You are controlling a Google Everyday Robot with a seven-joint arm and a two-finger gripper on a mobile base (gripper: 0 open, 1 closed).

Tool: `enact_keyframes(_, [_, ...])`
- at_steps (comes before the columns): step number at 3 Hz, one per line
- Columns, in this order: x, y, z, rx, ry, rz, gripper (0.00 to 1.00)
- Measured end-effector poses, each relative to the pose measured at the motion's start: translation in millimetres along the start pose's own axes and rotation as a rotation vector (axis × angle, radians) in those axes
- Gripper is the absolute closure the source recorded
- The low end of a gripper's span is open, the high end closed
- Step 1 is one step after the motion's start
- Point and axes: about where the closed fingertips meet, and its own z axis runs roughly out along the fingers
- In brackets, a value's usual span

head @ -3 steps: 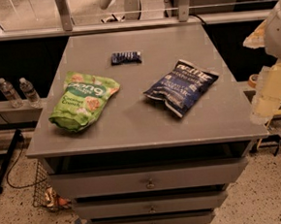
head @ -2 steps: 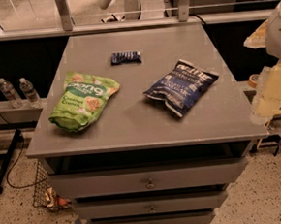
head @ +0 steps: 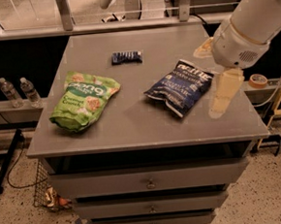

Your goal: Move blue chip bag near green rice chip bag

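The blue chip bag (head: 179,85) lies crinkled on the right half of the grey tabletop (head: 131,119), white lettering up. The green rice chip bag (head: 83,99) lies puffy on the left half, well apart from the blue one. My gripper (head: 208,85) hangs from the white arm (head: 250,22) at the right, just right of the blue bag and above the table. Its pale fingers (head: 224,92) stand apart, open and empty, not touching the bag.
A small dark-blue wrapped bar (head: 126,57) lies at the back middle of the table. Drawers (head: 148,184) sit below the top. Two water bottles (head: 20,92) stand on a ledge at the left. A tape roll (head: 258,80) lies at the right.
The arm and gripper have moved left from beyond the table's right edge to just beside the blue chip bag. The bags have not moved.
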Motion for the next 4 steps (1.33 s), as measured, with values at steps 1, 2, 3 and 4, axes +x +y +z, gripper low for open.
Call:
enact_keyframes(1, [-18, -21, 50, -0.053, -0.031, -0.096, 0.00])
enact_keyframes(2, [-29, -37, 87, -0.090, -0.057, -0.150, 0.17])
enact_keyframes(3, [-30, -41, 109, -0.124, -0.061, -0.164, 0.40])
enact_keyframes(4, [-31, -43, 114, -0.132, -0.060, -0.167, 0.62])
